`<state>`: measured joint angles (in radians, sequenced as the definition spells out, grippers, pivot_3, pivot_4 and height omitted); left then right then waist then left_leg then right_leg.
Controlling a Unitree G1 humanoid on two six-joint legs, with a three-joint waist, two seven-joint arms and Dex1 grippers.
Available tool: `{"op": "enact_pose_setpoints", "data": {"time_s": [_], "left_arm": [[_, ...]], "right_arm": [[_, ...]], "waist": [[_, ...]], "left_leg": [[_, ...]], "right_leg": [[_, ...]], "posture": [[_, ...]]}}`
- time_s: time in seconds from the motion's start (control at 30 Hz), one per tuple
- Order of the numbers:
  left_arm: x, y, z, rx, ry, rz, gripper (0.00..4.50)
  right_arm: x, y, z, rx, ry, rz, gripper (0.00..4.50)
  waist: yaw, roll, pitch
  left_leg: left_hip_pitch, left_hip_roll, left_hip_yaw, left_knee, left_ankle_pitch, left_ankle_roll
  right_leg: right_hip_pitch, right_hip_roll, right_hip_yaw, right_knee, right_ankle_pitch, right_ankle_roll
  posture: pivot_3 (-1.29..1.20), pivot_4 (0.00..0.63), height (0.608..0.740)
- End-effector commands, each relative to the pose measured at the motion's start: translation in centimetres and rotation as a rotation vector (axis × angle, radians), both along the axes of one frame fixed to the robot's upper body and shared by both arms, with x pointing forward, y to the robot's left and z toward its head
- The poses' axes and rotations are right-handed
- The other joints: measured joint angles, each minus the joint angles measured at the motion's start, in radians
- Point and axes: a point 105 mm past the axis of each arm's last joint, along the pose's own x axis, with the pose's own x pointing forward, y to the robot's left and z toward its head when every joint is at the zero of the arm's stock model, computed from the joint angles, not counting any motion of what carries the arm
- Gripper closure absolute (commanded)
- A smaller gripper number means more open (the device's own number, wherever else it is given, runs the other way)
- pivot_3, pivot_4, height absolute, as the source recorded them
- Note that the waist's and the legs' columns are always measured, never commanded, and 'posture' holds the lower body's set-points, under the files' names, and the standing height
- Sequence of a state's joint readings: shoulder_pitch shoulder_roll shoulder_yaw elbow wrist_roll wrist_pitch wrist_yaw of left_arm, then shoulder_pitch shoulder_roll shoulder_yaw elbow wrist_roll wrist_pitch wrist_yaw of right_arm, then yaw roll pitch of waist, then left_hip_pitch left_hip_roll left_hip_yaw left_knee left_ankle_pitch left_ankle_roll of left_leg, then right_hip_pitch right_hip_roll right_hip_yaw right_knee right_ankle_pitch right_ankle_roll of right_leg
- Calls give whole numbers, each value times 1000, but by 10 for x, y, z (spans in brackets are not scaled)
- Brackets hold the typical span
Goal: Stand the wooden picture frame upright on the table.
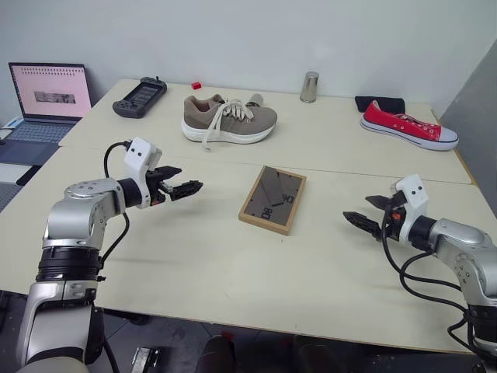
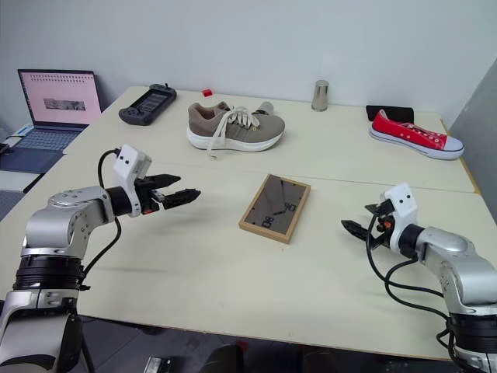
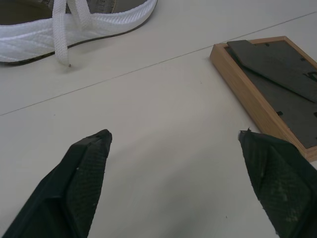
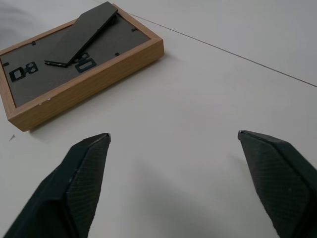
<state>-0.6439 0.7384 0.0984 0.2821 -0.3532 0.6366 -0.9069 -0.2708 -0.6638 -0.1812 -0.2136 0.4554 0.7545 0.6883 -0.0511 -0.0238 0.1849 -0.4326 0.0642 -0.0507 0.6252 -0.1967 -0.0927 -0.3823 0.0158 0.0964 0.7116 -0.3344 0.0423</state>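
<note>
Sitting far left, off the table (image 1: 233, 272) on a side surface: open laptop (image 1: 48, 97), screen lit. Lying at the table's far left edge: dark handheld game controller (image 1: 140, 96), small red block (image 1: 196, 85) just beyond it to the right.

Hovering over the left part of the table: left gripper (image 1: 185, 187), fingers (image 3: 81, 178) spread wide, holding nothing, pointing toward the centre. Bare tabletop lying between it and the frame, nothing blocking.

Resting behind, at far centre: tan sneaker (image 1: 227, 119) with white sole, loose white laces trailing toward the near side; well apart from the frame.

Lying flat at table centre: wooden picture frame (image 1: 272, 199), back side up, dark back panel and stand showing, stand looking partly lifted off the panel in the right wrist view. Not touching either gripper. Seam line in the tabletop running just behind it.

Standing at far edge, right of the sneaker: metal cup (image 1: 310, 87). Further right: black flat item (image 1: 379, 104), with red canvas shoe (image 1: 408, 125) lying just in front of it.

Hovering at right, near edge: right gripper (image 1: 371, 213), fingers (image 4: 84, 178) also wide apart, empty, aiming toward the frame. Clear tabletop in between.
</note>
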Motion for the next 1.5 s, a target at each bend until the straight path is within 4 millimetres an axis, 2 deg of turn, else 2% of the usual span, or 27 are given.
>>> {"op": "enact_pose_setpoints", "data": {"time_s": [0.03,0.17,0.2,0.23,0.37,0.47,0.53,0.77,0.97,1.1,1.27,1.5], "left_arm": [[3,0,19,-26,-57,-5,1179],[4,-4,16,-17,-58,-24,2095],[4,-7,14,-12,-62,-33,2162],[4,-10,12,-13,-60,-40,2548],[7,-21,1,-13,-56,-56,3396],[18,-36,-6,-6,-70,-62,4028],[26,-43,-9,-4,-87,-53,4468],[50,-77,-24,-1,-112,-48,4468],[65,-110,-38,38,-82,-72,4468],[60,-123,-44,48,-48,-161,4468],[45,-126,-48,51,-9,-273,4468],[14,-124,-54,79,40,-373,4468]], "right_arm": [[-1,-2,19,-14,-70,7,1317],[0,-2,20,-3,-70,4,2304],[0,0,20,-6,-70,9,2478],[1,1,19,-12,-71,11,2794],[6,4,14,-16,-75,0,3764],[13,10,9,-31,-77,-12,4453],[20,13,4,-42,-79,-31,4500],[53,37,-7,-112,-98,-69,4500],[78,82,-13,-127,-111,-40,4500],[79,104,-20,-134,-97,20,4500],[72,121,-16,-39,-85,80,4500],[56,123,-23,-20,-35,161,4500]], "waist": [[0,0,0],[0,0,0],[0,0,0],[0,0,0],[0,0,0],[0,0,0],[1,0,0],[-2,0,0],[-3,0,0],[-6,0,0],[-9,0,0],[-8,0,0]], "left_leg": [[0,0,0,0,0,0],[0,0,0,0,0,0],[0,0,0,0,0,0],[0,0,0,0,0,0],[0,0,0,0,0,0],[0,0,0,1,0,0],[0,0,0,1,0,0],[0,0,0,2,0,0],[-1,-1,0,2,0,0],[-1,-1,0,1,0,0],[-1,-1,0,0,0,0],[-1,-1,0,1,0,0]], "right_leg": [[0,0,0,0,0,0],[0,0,0,0,0,0],[0,0,0,0,0,0],[0,0,0,0,0,0],[0,0,0,0,0,0],[0,0,0,0,0,0],[0,0,0,1,0,0],[-1,0,0,1,0,0],[-1,0,0,2,0,0],[-2,0,0,2,0,0],[-2,0,0,3,0,0],[-2,0,-1,4,0,0]], "posture": [[0,150,740],[0,150,740],[0,150,740],[0,150,740],[0,150,740],[0,150,740],[0,150,740],[0,150,740],[0,150,740],[0,150,740],[0,150,740],[0,150,740]]}}
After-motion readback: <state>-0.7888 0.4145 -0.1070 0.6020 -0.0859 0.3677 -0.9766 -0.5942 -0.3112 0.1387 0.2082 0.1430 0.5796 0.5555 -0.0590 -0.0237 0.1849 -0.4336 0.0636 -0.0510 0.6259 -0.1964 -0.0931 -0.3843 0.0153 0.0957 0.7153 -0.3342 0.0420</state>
